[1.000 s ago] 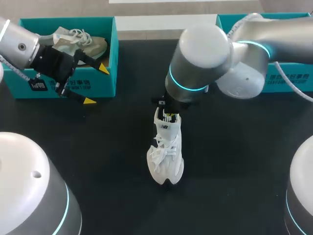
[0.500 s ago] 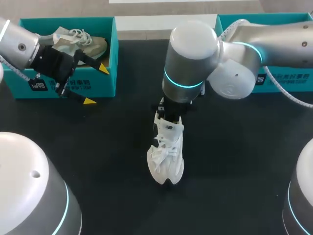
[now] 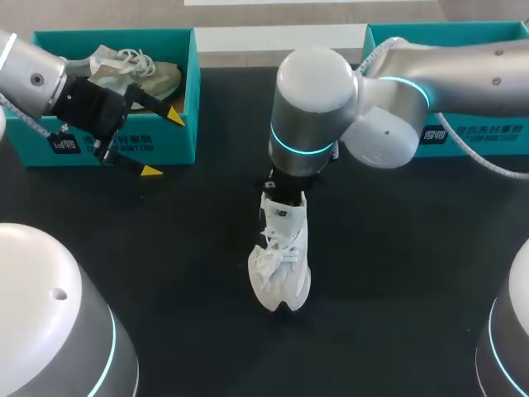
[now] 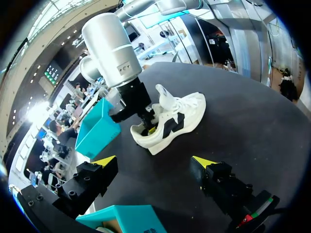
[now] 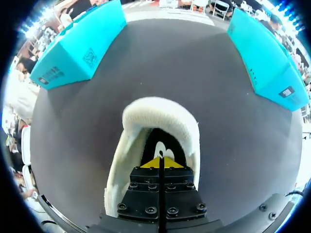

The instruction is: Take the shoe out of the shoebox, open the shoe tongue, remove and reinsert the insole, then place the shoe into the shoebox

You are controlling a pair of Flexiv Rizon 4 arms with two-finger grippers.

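White mesh sneaker (image 3: 281,252) with padded collar on the black worktop (image 3: 397,273), your right end effector (image 5: 159,163) pinched closed inside its opening, your left end effector (image 3: 163,143) spread wide by the teal cardboard shoebox (image 3: 190,91).

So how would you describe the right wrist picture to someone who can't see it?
The right gripper, closed, dips into the opening of a white shoe on a dark table. Ahead lie a teal shoebox on one side and a second teal box on the other.
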